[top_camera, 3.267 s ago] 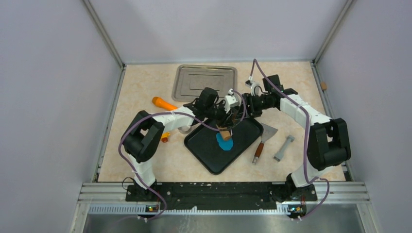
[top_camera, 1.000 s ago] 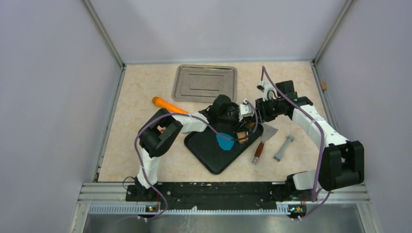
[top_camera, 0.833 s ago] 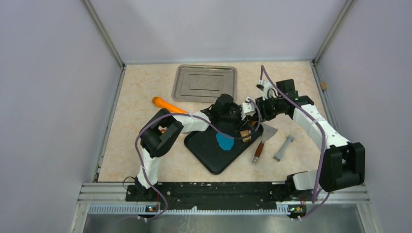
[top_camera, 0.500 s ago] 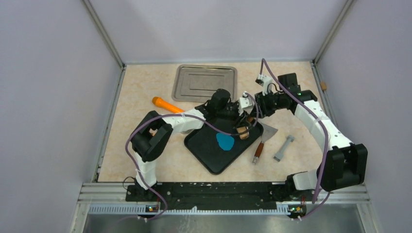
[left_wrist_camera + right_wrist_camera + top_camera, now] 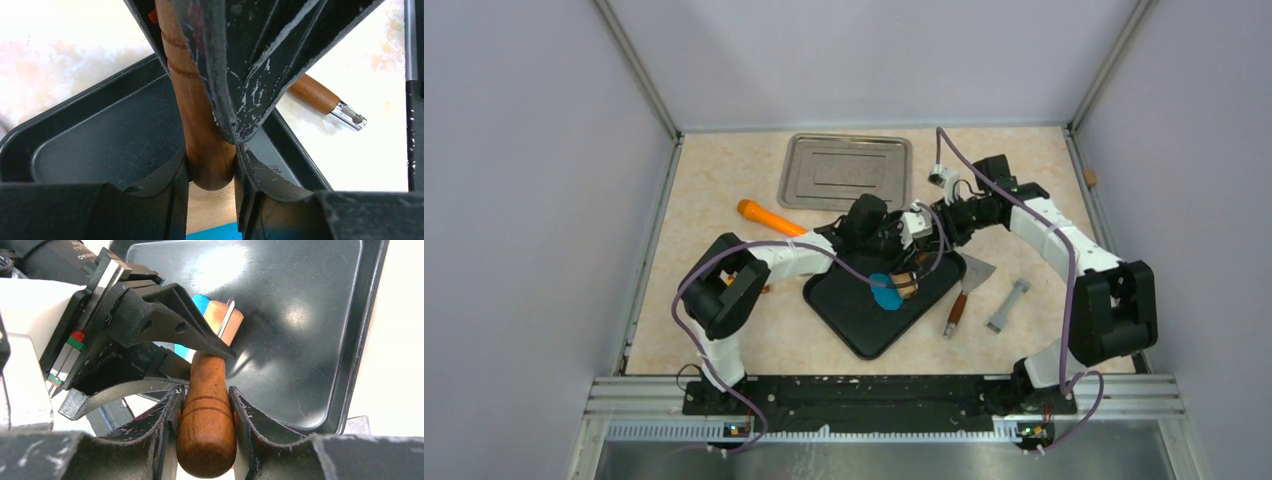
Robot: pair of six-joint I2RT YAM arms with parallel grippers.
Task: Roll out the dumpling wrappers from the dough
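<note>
- Both jaws are partly closed and gripping. The left jaws pinch the wooden handle [image 5: 202, 135] of the pin [image 5: 906, 284], and the right jaws pinch the same handle higher up.
- A second ago the pin sat off the dough [image 5: 883, 293], out by the right corner of the tray [image 5: 854, 328]. Half a second ago it was farther off still, toward the far-right rim. Now it is back at the dough's right edge, with its barrel beside the blue.
- Dough lies as one flattish blob near the tray's middle, its outline much as it was. The tray sits mid-worktop.
- My reading is that one stroke has ended and the next is starting, so flattening goes on. No wrappers show, so cutting looks some way off.
- Whether the barrel presses the dough or only meets its edge, I cannot tell.
</note>
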